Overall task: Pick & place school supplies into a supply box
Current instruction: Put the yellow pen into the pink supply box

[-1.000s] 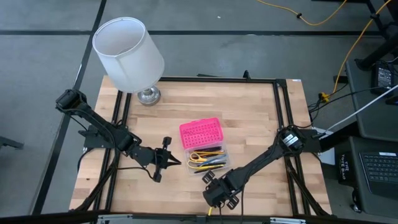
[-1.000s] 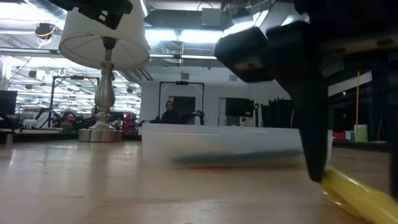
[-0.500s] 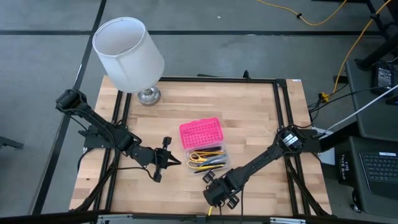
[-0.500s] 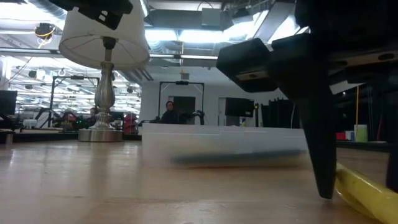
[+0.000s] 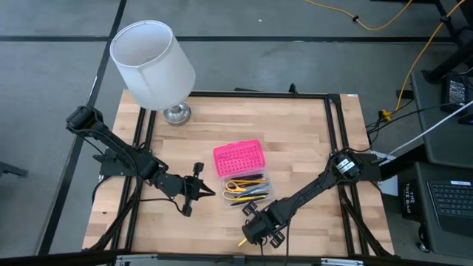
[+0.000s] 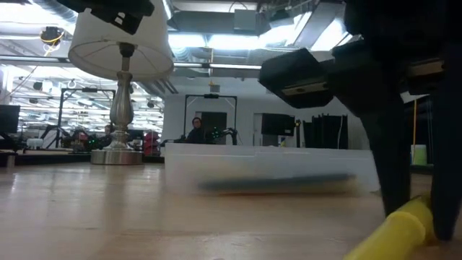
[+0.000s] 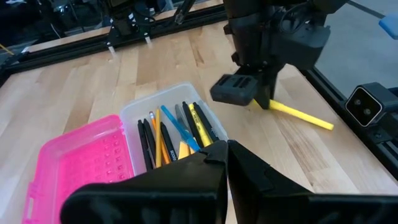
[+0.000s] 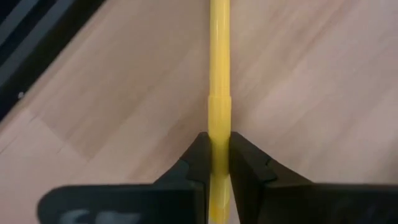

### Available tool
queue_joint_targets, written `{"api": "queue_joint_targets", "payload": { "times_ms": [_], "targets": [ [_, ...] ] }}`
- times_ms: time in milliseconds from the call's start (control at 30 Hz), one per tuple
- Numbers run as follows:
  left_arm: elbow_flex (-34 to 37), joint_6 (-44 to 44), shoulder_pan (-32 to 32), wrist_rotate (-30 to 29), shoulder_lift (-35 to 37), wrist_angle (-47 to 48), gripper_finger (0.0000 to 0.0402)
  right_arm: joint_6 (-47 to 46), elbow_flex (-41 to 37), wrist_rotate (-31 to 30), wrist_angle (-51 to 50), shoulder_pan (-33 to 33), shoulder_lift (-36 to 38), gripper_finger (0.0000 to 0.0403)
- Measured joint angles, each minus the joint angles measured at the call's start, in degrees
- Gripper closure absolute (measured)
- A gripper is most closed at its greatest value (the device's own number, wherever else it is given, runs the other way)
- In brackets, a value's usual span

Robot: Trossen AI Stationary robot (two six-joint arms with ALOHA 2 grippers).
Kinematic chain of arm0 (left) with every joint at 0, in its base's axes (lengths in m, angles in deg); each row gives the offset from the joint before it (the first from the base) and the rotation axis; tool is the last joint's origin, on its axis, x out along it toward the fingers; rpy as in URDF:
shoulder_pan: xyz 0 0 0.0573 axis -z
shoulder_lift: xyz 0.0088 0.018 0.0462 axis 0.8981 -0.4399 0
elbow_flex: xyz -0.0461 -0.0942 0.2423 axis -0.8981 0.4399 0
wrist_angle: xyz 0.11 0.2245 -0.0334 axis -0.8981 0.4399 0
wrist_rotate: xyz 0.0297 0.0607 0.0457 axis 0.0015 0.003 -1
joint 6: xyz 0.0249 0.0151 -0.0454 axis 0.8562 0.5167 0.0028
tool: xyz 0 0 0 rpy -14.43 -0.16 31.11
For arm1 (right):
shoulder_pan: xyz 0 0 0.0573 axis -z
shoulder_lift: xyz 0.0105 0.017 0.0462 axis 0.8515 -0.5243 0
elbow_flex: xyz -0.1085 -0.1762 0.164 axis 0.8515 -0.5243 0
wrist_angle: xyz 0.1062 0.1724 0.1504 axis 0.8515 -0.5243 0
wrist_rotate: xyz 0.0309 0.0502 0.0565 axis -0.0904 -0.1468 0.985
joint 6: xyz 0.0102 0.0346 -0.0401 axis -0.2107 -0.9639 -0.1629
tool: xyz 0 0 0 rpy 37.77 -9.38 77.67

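Note:
The supply box stands open at the table's middle. Its pink lid (image 5: 238, 157) lies flat, and its clear base (image 5: 248, 191) holds several pens and pencils; both also show in the left wrist view, lid (image 7: 81, 162) and base (image 7: 168, 127). My right gripper (image 5: 256, 230) is near the table's near edge, just on the near side of the box, shut on a yellow pen (image 5: 242, 241). My left gripper (image 5: 198, 191) is shut and empty, just left of the box. My right gripper pinches the yellow pen's thicker part (image 8: 219, 127) between its two fingers (image 8: 198, 155), close to the step in the barrel. The fingers point down from above and lie across the pen. The pen's long free part (image 7: 301, 116) sticks out low over the wood; whether it touches the table I cannot tell.
A lamp with a white shade (image 5: 151, 63) and a metal foot (image 5: 176, 112) stands at the far left corner. Black frame rails (image 5: 334, 125) run along the table's sides. Bare wood lies right of the box and along the far side.
The yellow pen has turned about in my right gripper's hold: its free end, which pointed at the table's near edge, now slants toward the near left. In the low view the gripper has shifted sideways with the pen.

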Motion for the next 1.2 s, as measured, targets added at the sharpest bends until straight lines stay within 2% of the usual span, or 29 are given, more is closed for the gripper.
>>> {"api": "queue_joint_targets", "payload": {
  "times_ms": [433, 667, 833, 1000, 1200],
  "targets": [
    [0.0, 0.0, 0.0, 0.0, 0.0, 0.0, 0.0396, -8.5, 0.0, -2.9, -11.1, 0.6, 8.6, 0.0363],
    [0.0, 0.0, 0.0, 0.0, 0.0, 0.4, 0.0396, -11.1, 0.0, -8.1, -16.9, 0.5, 14.8, 0.0363],
    [0.0, 0.0, 0.0, -0.1, 0.0, 0.6, 0.0396, -11.7, -4.5, -9.4, -14.7, 0.5, 20.6, 0.0363],
    [0.0, 0.0, 0.0, -0.1, 0.0, 0.9, 0.0396, -14.3, -12.0, -15.9, -12.4, 0.5, 29.0, 0.0363],
    [0.0, 0.0, 0.0, -0.5, 0.0, 0.9, 0.0396, -12.9, -24.3, -17.1, 2.9, 0.6, 40.4, 0.0363]
  ]
}}
